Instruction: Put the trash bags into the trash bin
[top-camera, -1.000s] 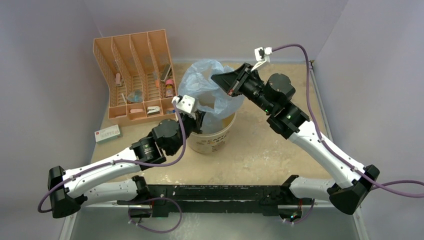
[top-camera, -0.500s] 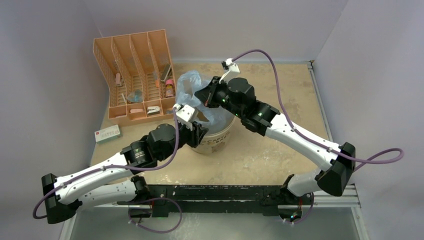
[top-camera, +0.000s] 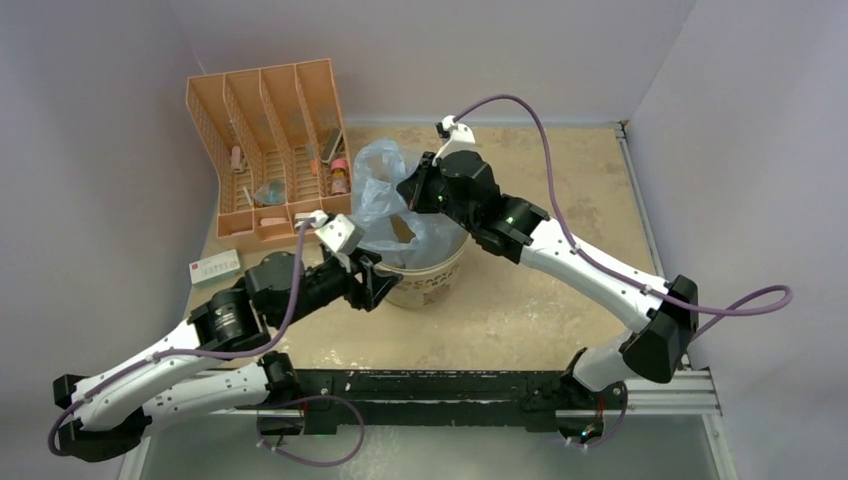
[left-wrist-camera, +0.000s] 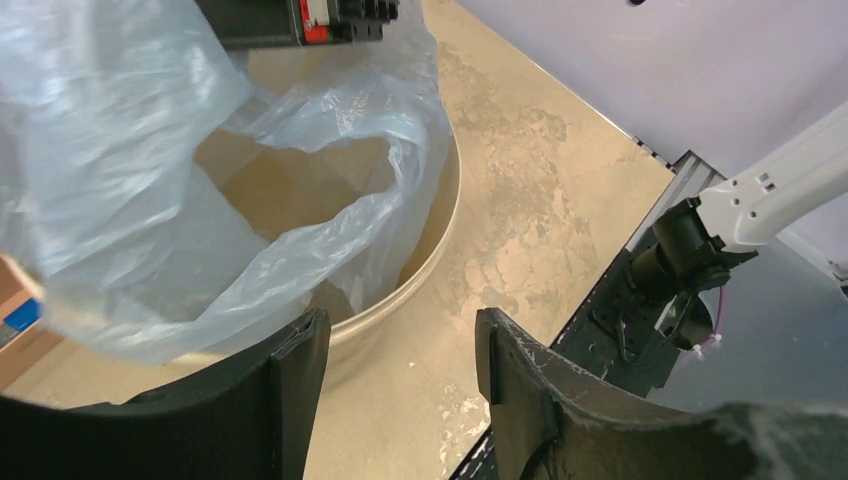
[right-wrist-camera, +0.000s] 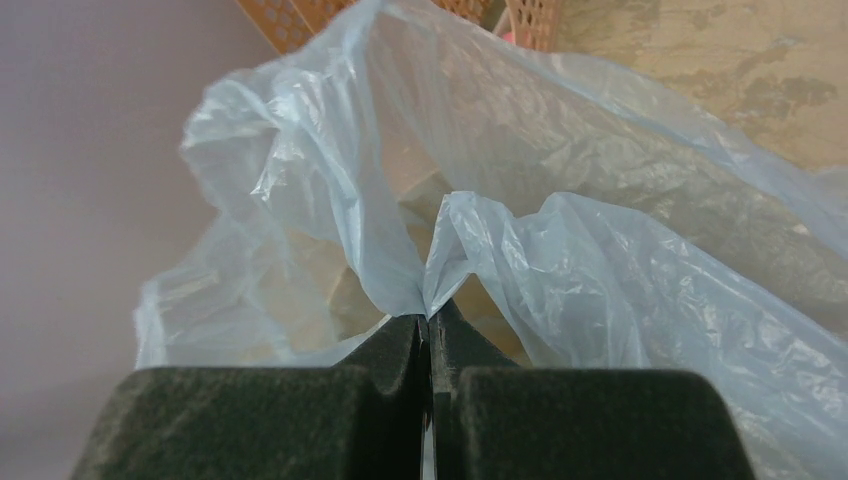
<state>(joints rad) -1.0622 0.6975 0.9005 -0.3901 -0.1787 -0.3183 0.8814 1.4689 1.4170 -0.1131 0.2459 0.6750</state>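
The light-blue translucent trash bag (top-camera: 392, 200) hangs partly inside the cream trash bin (top-camera: 428, 282) and rises above its far-left rim. My right gripper (top-camera: 412, 190) is shut on a pinched fold of the trash bag (right-wrist-camera: 560, 250) above the bin. My left gripper (top-camera: 378, 285) sits at the bin's near-left side, open, with nothing between its fingers (left-wrist-camera: 296, 390); the trash bin's rim (left-wrist-camera: 420, 280) and the trash bag (left-wrist-camera: 130, 190) lie just ahead of it.
An orange slotted rack (top-camera: 270, 140) with small items stands at the back left. A small white box (top-camera: 215, 266) lies on the table left of the bin. Purple walls close the left, back and right sides.
My left gripper has let go of the bag, opened and drawn back toward the near left. My right gripper has carried its pinch of the bag leftward and down over the bin.
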